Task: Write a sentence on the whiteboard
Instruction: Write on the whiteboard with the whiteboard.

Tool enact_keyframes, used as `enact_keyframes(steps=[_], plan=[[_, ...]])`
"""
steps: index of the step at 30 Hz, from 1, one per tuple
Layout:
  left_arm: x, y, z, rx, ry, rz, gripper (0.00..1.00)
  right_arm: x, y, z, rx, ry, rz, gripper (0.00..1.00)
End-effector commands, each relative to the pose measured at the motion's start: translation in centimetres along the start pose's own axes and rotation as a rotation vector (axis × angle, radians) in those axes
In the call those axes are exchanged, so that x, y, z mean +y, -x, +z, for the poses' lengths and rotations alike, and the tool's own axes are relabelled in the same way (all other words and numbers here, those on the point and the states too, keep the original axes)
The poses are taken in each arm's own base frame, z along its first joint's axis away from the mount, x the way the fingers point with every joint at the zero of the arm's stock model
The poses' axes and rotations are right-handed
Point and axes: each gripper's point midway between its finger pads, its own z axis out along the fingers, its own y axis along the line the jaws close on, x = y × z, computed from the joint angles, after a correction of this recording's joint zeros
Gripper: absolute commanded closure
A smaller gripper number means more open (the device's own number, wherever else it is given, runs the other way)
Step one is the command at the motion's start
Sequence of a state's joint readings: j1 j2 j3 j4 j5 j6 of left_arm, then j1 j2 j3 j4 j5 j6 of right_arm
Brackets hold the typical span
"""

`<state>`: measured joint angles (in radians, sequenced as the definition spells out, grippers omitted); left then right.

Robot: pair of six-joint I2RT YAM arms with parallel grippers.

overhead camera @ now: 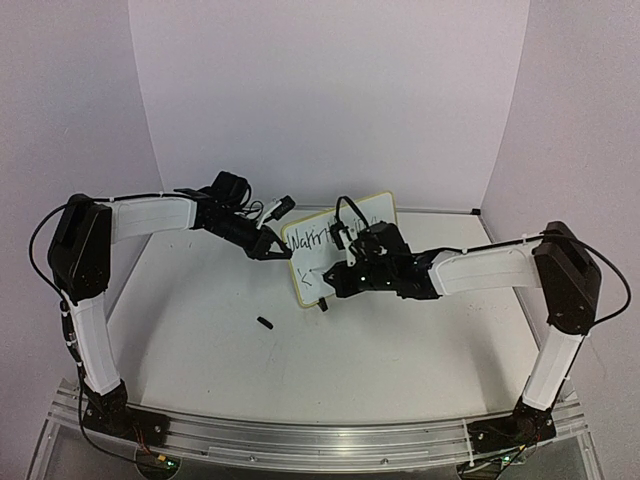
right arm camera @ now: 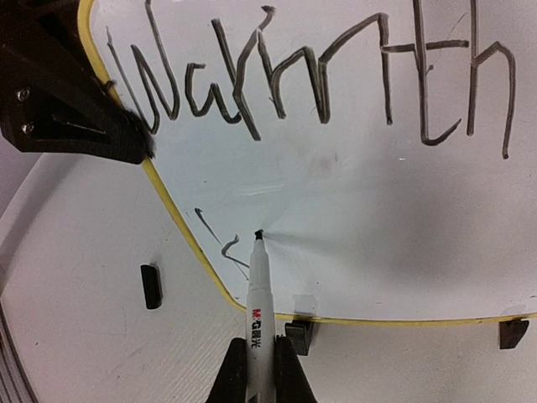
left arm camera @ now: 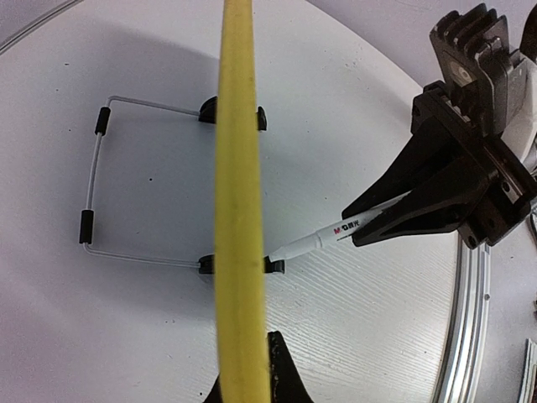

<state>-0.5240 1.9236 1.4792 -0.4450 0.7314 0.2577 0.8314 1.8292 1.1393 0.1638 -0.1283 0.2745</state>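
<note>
The whiteboard (overhead camera: 345, 240) stands tilted on the table, yellow-rimmed, on a wire stand (left arm camera: 91, 185). "Warmth" (right arm camera: 319, 80) is written on its top line. A partial "k" stroke (right arm camera: 220, 239) sits at the lower left. My left gripper (overhead camera: 270, 246) is shut on the board's left edge. In the left wrist view the rim (left arm camera: 237, 193) runs edge-on between its jaws (left arm camera: 248, 369). My right gripper (right arm camera: 258, 354) is shut on a white marker (right arm camera: 258, 294). Its black tip touches the board just right of the "k". The marker also shows in the left wrist view (left arm camera: 327, 237).
The black marker cap (overhead camera: 265, 322) lies on the table in front of the board's left corner, also in the right wrist view (right arm camera: 151, 285). Two black clip feet (right arm camera: 299, 334) hold the board's bottom edge. White walls curve round the table.
</note>
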Motion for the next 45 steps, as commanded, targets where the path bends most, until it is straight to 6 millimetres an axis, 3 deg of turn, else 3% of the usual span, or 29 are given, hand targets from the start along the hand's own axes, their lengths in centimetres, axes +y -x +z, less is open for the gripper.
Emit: enact_keyframes(steps=[1,10,17,23,31,37,45], plan=[[-1.0,-5.5,2.7,0.183,-0.035,-0.095,1.00,-0.4,1.0,0.4,-0.021,-0.024,0.007,1.00],[-1.0,-5.5,2.6,0.182,-0.035,-0.094,1.00,-1.4,-1.6,0.4,0.031,-0.051,0.040,1.00],[-1.1,-5.5,2.6,0.182,-0.035,-0.093,1.00,-1.5,-2.0,0.4,0.041,-0.051,0.042,1.00],[-1.0,-5.4,2.6,0.182,-0.033,-0.092,1.00,-0.4,-0.8,-0.9,0.016,-0.004,0.016,1.00],[-1.1,-5.4,2.6,0.181,-0.036,-0.090,1.00,1.1,2.7,-2.9,-0.065,0.038,-0.010,1.00],[-1.1,-5.5,2.7,0.182,-0.036,-0.092,1.00,1.2,3.8,-2.1,-0.083,0.031,-0.032,1.00],[-1.1,-5.5,2.7,0.183,-0.037,-0.093,1.00,1.4,3.8,-1.2,-0.074,0.037,-0.048,1.00]])
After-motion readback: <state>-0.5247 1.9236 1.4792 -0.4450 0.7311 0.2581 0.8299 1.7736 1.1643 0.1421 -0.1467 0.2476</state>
